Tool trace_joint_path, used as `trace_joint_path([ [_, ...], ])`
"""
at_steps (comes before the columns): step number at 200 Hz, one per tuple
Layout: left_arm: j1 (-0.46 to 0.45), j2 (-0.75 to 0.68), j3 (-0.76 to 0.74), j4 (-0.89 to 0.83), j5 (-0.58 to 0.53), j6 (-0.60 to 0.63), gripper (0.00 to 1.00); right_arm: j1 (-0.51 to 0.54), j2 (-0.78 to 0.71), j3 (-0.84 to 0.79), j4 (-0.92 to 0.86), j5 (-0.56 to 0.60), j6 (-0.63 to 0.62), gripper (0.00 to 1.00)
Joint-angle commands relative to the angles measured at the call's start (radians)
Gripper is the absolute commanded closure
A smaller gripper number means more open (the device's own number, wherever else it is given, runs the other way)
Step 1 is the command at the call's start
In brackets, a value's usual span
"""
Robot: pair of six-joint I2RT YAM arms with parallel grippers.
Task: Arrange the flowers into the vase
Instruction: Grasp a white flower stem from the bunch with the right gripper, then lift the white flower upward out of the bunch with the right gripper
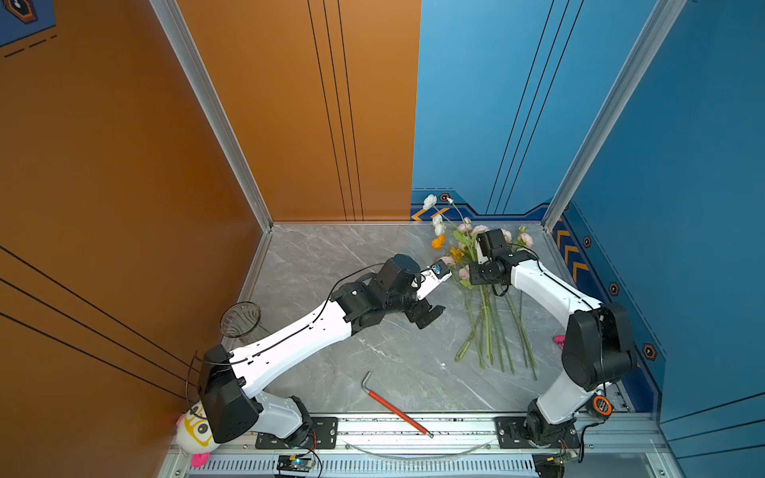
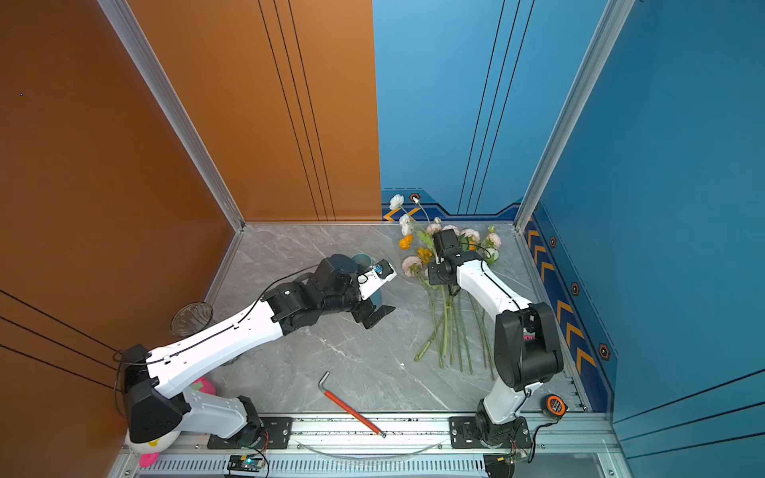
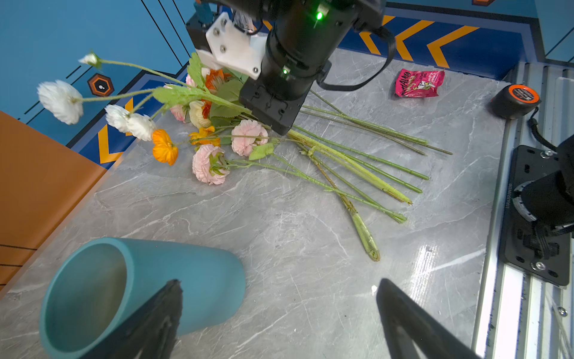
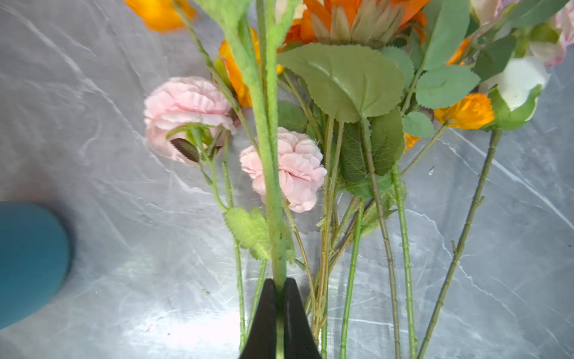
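Note:
The flowers (image 1: 488, 327) (image 2: 449, 327) lie fanned on the marble table at the right, with pink, orange and white blooms toward the back wall. My right gripper (image 4: 279, 281) is shut on one fuzzy green stem (image 4: 268, 161). That stem's white blooms (image 3: 60, 101) (image 1: 429, 201) stand raised off the table. A teal vase (image 3: 202, 279) (image 2: 364, 261) (image 4: 31, 258) sits left of the bunch, mostly hidden under my left arm in both top views. My left gripper (image 3: 279, 283) (image 1: 430, 318) hangs open beside it, nothing between its fingers. A clear glass vase (image 1: 240, 320) stands at the far left.
A red-handled L-shaped tool (image 1: 393, 407) lies near the front rail. A tape measure (image 3: 515, 99) and a pink snack packet (image 3: 419, 82) sit by the right arm's base. A plush toy (image 1: 194, 430) is at the front left corner. Walls close three sides.

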Motion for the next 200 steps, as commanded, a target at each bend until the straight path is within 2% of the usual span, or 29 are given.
trace_joint_path([
  [1, 0.009, 0.008, 0.025, -0.025, -0.021, -0.011, 0.02, -0.047, -0.044, -0.029, -0.051, -0.177, 0.033, 1.0],
  [17, 0.011, 0.005, 0.025, -0.028, -0.03, -0.006, 0.02, -0.07, -0.084, -0.045, -0.051, -0.23, 0.044, 1.0],
  [40, 0.031, -0.009, 0.026, -0.028, -0.02, -0.011, 0.02, -0.072, -0.159, -0.061, -0.047, -0.239, 0.042, 1.0],
  [57, 0.073, -0.03, 0.031, -0.027, 0.05, -0.027, 0.02, -0.064, -0.224, -0.073, -0.021, -0.243, 0.052, 1.0],
  [71, 0.126, -0.057, 0.033, -0.019, 0.154, -0.046, 0.02, -0.056, -0.279, -0.087, 0.009, -0.24, 0.069, 1.0],
  [103, 0.317, -0.155, -0.039, 0.133, 0.414, -0.131, 0.02, -0.018, -0.417, -0.126, 0.151, -0.223, 0.146, 1.0],
  [127, 0.489, -0.191, -0.036, 0.153, 0.59, -0.163, 0.02, 0.048, -0.485, -0.176, 0.398, -0.179, 0.215, 1.0],
  [147, 0.619, -0.198, -0.026, 0.151, 0.707, -0.171, 0.02, 0.123, -0.471, -0.166, 0.58, -0.102, 0.225, 1.0],
  [169, 0.678, -0.185, -0.024, 0.12, 0.729, -0.139, 0.02, 0.213, -0.403, -0.065, 0.663, -0.01, 0.175, 1.0],
  [188, 0.661, -0.179, 0.004, 0.039, 0.616, -0.105, 0.02, 0.279, -0.345, 0.01, 0.726, 0.098, 0.146, 1.0],
  [200, 0.659, -0.185, -0.004, 0.009, 0.566, -0.14, 0.02, 0.309, -0.315, 0.045, 0.772, 0.155, 0.146, 1.0],
])
